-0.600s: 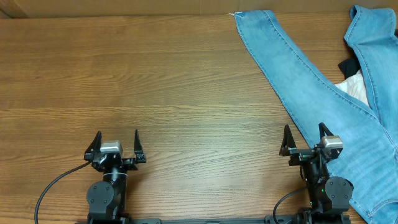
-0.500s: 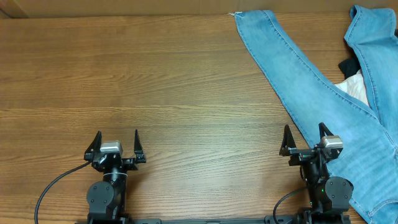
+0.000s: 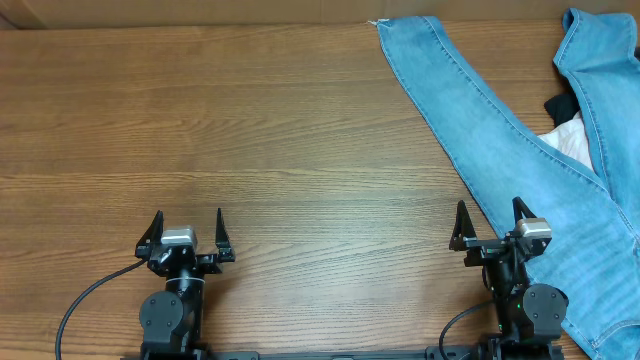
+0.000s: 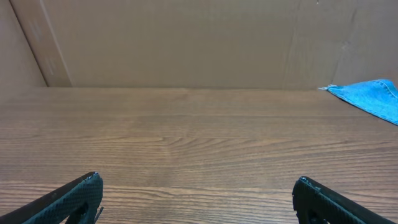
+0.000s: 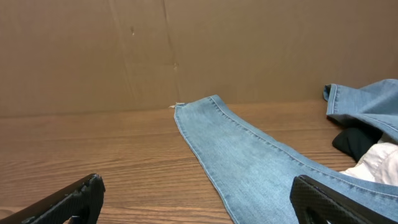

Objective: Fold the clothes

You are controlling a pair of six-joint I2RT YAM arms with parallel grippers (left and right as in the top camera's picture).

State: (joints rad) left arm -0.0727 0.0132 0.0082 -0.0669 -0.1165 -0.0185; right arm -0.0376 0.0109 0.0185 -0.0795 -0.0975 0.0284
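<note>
The light blue jeans [image 3: 480,110] lie on the right side of the wooden table, one long leg running from the far edge down toward the front right corner; the other leg [image 3: 605,70] lies at the far right. The leg also shows in the right wrist view [image 5: 249,155], and its hem tip in the left wrist view [image 4: 373,96]. My right gripper [image 3: 487,222] is open and empty at the front, its right finger over the jeans' edge. My left gripper [image 3: 187,228] is open and empty at the front left, far from the jeans.
A small black cloth [image 3: 562,105] and a cream-beige garment [image 3: 572,138] lie between the jeans' legs at the right; both show in the right wrist view, black [image 5: 354,140] and cream [image 5: 379,162]. A cardboard wall [image 4: 186,43] stands behind the table.
</note>
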